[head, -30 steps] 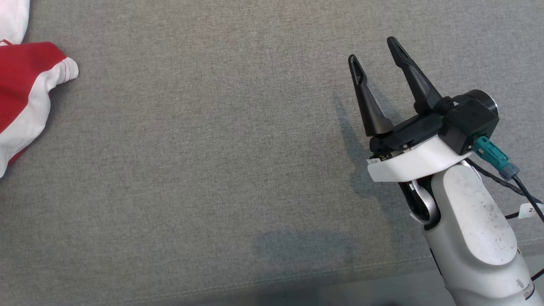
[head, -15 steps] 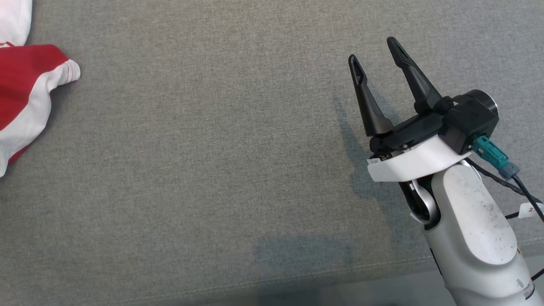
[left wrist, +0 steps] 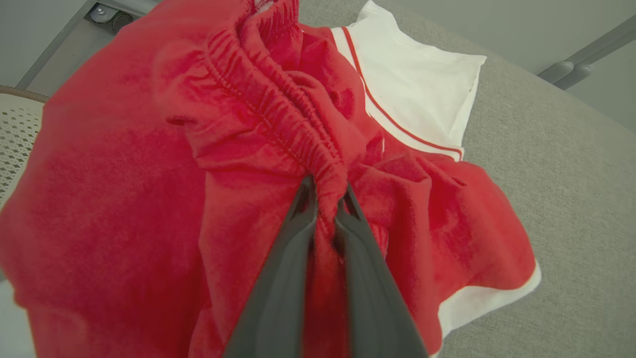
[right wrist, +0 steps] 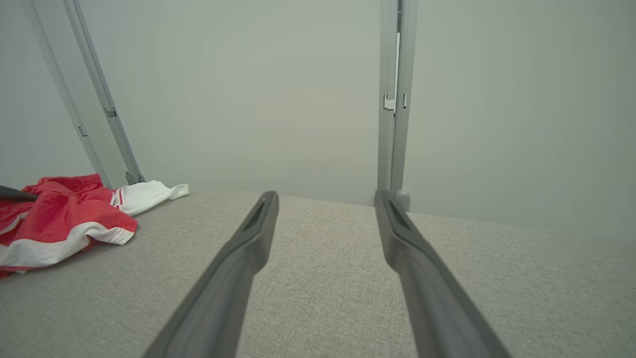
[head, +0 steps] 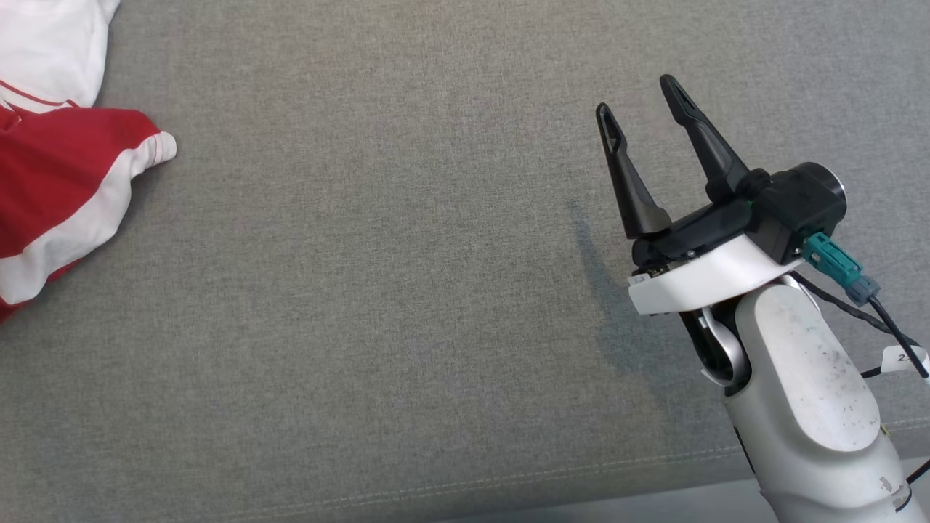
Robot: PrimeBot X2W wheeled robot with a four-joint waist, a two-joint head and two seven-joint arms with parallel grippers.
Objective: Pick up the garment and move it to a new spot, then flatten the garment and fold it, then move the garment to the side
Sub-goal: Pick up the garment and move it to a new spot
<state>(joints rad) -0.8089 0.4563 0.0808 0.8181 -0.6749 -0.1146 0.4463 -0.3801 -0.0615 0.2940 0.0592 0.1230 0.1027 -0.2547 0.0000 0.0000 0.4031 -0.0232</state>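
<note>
The garment [left wrist: 124, 174] looks like a pair of soft red shorts, with a broad white band along the hem and a thin red line on a white panel. It lies crumpled at the far left side of the table [head: 407, 290], and one white-edged corner points toward the middle. The table is covered with a grey woven cloth, rough and even in texture, with a straight seam near the front edge.

The left hand [left wrist: 325, 186] is closed on the garment. Its two long dark fingers [left wrist: 283, 278] pinch the gathered elastic waistband [left wrist: 278, 119], which is ribbed and wrinkled. The red cloth bunches between the tips and makes deep folds around them.

The right hand [head: 636, 94] is open and holds nothing. Its fingers are slim, matt black and tapering, with a narrow slot near each tip. They stand spread above the bare grey cloth, well apart from the garment. Below them there is a smooth white forearm shell [head: 806, 378] with small dark specks, and a teal plug [head: 832, 258] sits at the wrist.
</note>
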